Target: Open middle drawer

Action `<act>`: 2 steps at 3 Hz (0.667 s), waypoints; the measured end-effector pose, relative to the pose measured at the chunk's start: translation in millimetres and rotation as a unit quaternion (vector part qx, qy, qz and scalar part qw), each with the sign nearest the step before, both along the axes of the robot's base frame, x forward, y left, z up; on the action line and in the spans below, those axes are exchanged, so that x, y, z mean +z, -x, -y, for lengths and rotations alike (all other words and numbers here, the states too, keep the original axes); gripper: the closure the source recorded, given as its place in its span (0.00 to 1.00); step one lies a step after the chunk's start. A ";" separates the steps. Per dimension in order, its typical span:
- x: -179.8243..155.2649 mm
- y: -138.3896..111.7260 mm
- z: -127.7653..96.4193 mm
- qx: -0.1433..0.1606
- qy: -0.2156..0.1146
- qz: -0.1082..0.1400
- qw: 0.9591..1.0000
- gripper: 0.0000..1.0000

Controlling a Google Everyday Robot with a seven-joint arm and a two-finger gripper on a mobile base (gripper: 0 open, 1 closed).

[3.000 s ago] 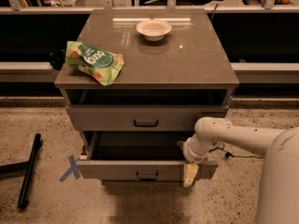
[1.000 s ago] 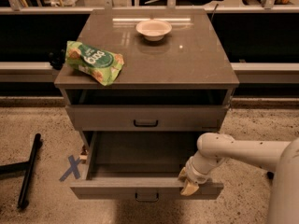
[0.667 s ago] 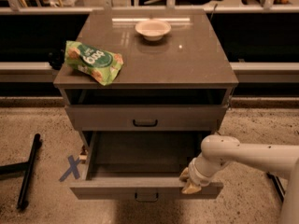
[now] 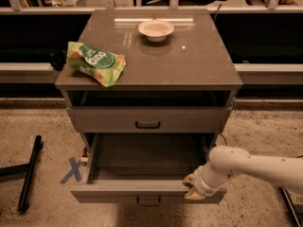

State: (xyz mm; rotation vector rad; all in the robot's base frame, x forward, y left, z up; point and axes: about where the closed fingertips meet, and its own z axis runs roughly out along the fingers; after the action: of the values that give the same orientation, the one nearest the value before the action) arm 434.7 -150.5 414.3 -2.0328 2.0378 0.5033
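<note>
The middle drawer [image 4: 113,193] is a grey flat front with a small black bar handle [image 4: 148,201]. It stands pulled far out of the cabinet, and its empty inside [image 4: 147,157] shows. My gripper [image 4: 191,189] is on a white arm coming in from the right. It rests at the top edge of the drawer's front, near its right end. The drawer above [image 4: 147,119] is partly open, with its own black handle. Any drawer below is hidden under the pulled-out one.
On the cabinet top [image 4: 189,56] lie a green snack bag [image 4: 96,62] at the left and a white bowl [image 4: 155,29] at the back. A black bar [image 4: 29,171] and a blue X mark [image 4: 72,170] are on the floor at the left.
The middle drawer has slid much farther out toward the camera. My gripper has moved down and forward with its front edge. The bag and bowl have not moved.
</note>
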 end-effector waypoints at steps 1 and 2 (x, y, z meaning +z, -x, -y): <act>-5.3 18.7 -3.2 -0.017 -0.023 0.007 1.000 1.00; -5.3 18.7 -3.2 -0.017 -0.023 0.007 1.000 1.00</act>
State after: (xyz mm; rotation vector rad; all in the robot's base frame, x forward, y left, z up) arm 416.0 -147.3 409.0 -1.9676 2.0296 0.5213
